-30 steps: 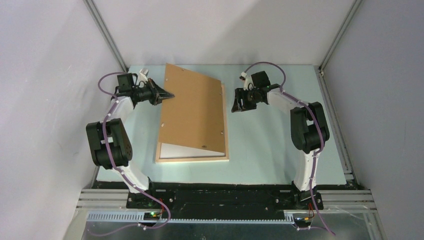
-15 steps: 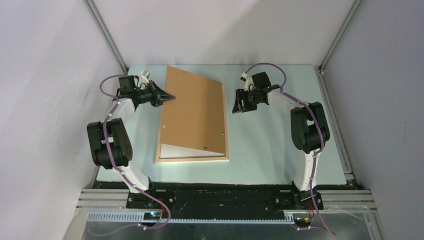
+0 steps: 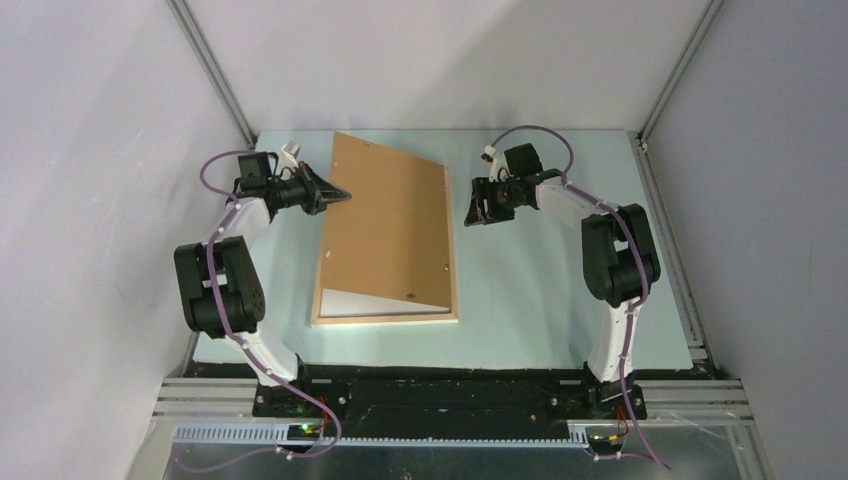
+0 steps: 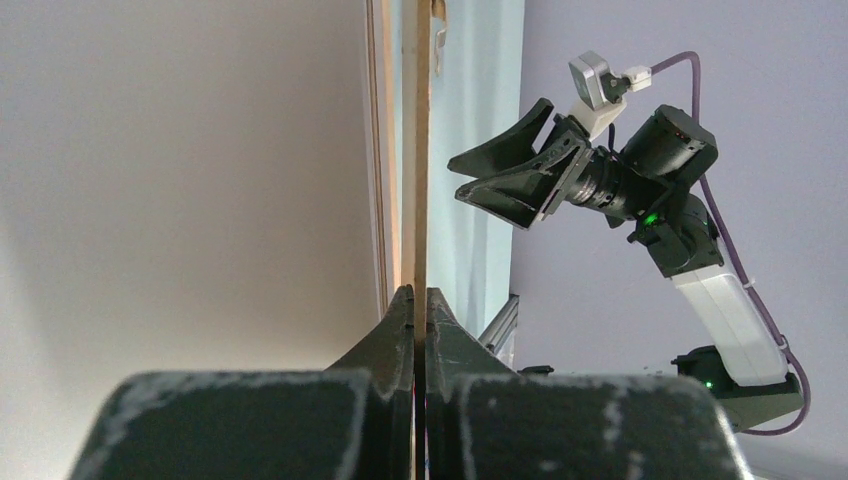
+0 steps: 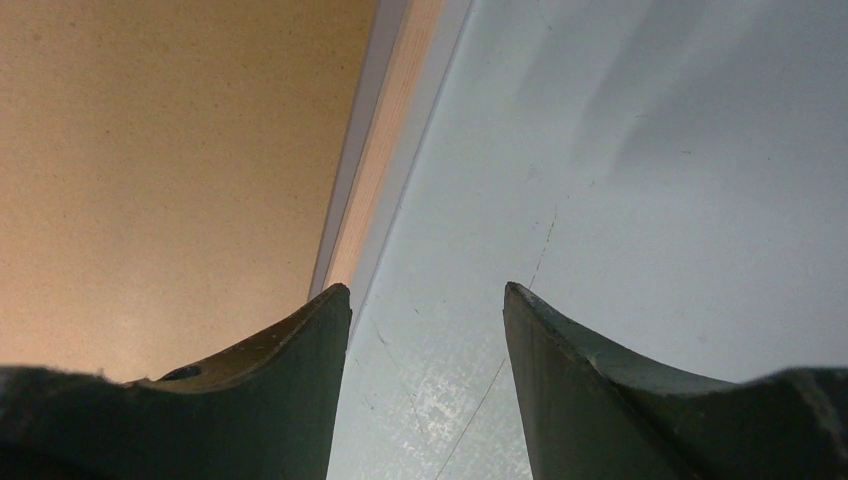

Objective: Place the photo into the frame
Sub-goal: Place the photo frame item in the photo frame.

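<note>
Looking down, we see the pale surface (image 3: 540, 300) carrying the frame (image 3: 385, 319), which lies flat at the centre with its pale wood up. The brown backing board (image 3: 385, 220) leans over it, lifted on its left side, and covers most of the inside. The photo (image 3: 365, 302) shows only as a white wedge at the near end inside the frame; its printed side is hidden from us. The left jaws are clamped on the board's left edge. The right jaws stand apart and empty, just beside the frame's far right edge.
</note>
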Controlling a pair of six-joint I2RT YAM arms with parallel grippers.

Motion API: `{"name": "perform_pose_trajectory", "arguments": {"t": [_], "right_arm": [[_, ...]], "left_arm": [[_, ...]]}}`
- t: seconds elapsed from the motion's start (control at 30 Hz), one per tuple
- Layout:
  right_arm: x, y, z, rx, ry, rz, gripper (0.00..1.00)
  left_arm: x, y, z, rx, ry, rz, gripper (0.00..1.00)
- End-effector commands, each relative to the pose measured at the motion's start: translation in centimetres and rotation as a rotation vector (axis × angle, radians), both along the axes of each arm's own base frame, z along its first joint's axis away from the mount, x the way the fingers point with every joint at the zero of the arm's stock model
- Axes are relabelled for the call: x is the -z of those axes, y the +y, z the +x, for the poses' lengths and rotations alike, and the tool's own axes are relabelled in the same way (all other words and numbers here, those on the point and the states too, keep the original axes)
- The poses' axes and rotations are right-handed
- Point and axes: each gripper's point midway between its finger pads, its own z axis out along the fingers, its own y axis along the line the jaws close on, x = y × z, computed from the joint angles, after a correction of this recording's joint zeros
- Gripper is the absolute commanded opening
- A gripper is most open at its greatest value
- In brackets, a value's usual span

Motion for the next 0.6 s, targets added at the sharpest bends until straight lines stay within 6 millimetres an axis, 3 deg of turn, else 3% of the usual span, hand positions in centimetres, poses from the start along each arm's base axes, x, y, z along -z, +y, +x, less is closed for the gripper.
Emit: {"name": "perform_pose_trajectory", "arguments": {"t": [0.0, 0.57], "right_arm": [[-2.59, 0.04, 0.33, 0.000, -0.058, 0.033, 0.62], [-2.36, -0.15, 0.28, 0.003, -0.051, 0.034, 0.62]], "left_arm": [[-1.96, -0.84, -0.58, 0.045, -0.052, -0.039, 0.00], [-1.60, -0.12, -0.96, 0.032, -0.051, -0.025, 0.00]]}}
